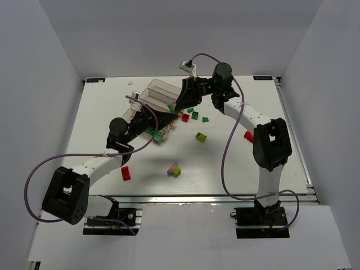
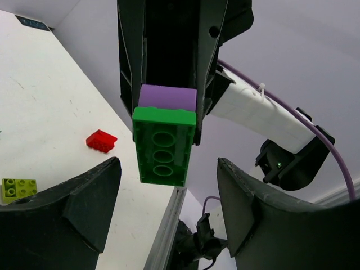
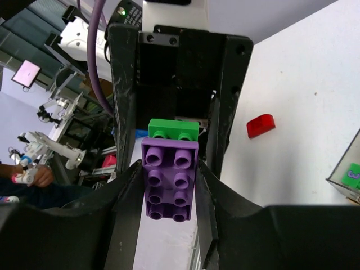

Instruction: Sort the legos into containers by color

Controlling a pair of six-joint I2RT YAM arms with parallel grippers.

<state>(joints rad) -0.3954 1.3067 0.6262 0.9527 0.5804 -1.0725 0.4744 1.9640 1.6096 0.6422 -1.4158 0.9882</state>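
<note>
Right fingers point(image 3: 126, 219) pinch light, rigid purple lego point(image 3: 169, 180) by slick flat sides, green lego point(image 2: 164, 147) apparently attached; left fingers point(image 2: 84, 197) wide.

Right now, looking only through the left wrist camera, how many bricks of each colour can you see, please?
green brick: 1
purple brick: 1, stuck to the green one
red brick: 1, on the table
lime brick: 1, on the table
Total: 4
</note>
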